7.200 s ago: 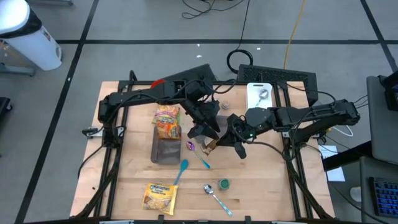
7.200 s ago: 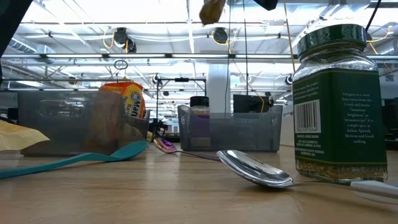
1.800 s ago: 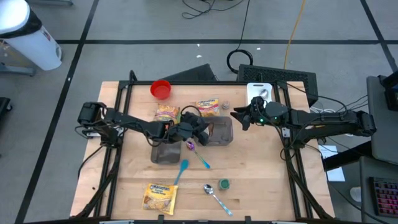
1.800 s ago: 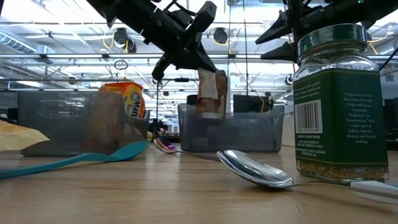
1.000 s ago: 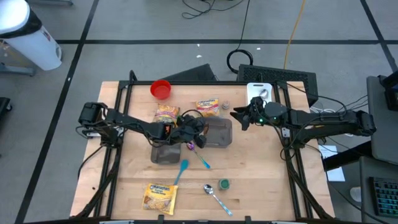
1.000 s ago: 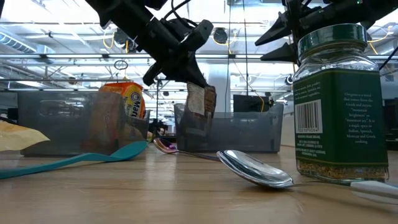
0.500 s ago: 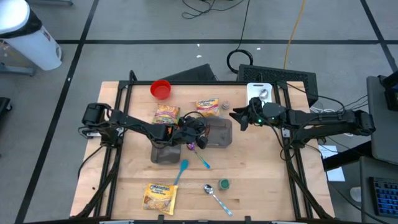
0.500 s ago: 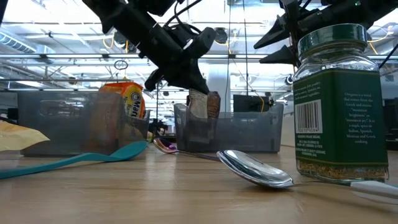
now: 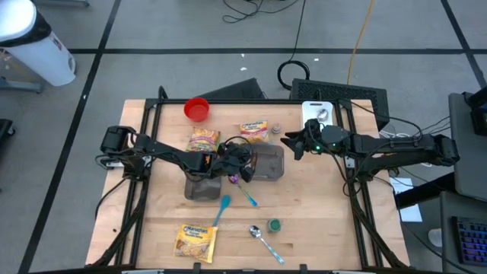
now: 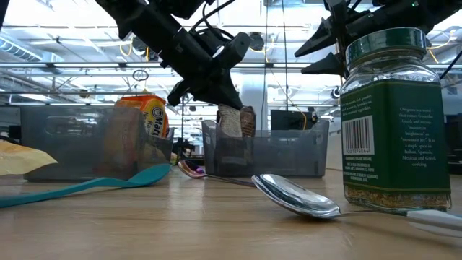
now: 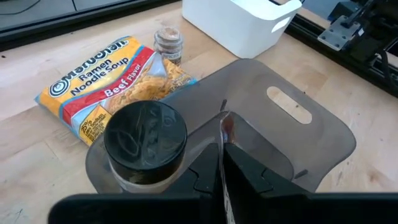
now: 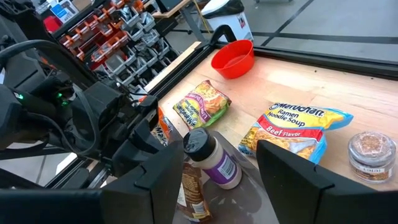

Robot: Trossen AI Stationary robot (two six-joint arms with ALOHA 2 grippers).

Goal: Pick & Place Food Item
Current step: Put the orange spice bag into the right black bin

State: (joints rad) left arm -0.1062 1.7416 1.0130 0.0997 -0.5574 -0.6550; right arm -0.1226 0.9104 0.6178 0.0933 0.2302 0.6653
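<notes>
A brown food pouch [image 10: 234, 121] stands upright inside the grey see-through bin [image 9: 268, 163], next to a black-capped bottle [image 11: 146, 134] that stands in the same bin. My left gripper [image 10: 227, 101] reaches in from the table's left over the bin's near-left corner and is shut on the pouch. In the left wrist view the pouch [image 11: 222, 134] shows edge-on. My right gripper [image 9: 290, 143] hovers open just off the bin's far right corner, holding nothing. My left gripper pinches the pouch's upper edge [image 10: 232, 110] between its two fingers. They slant down from the table's left. The pouch hangs upright below them, its lower part behind the bin's wall [image 10: 238, 152]. I cannot tell whether it rests on the bin's floor.
A second grey bin [image 9: 202, 186] sits beside the first. Ramen packets [image 9: 204, 139] [image 9: 253, 131], a red bowl [image 9: 196, 109], a small spice jar [image 9: 277, 129] and a white bin [image 9: 318, 114] lie farther back. Nearer are spoons [image 9: 222, 209] [image 9: 262, 240], a green-lidded jar [image 9: 274, 225] and a yellow packet [image 9: 195, 240].
My left gripper has sunk a long way with the pouch. The pouch hung slanted high above the bin's walls and now stands more upright and lower inside the bin. My right gripper has moved aside and come lower.
</notes>
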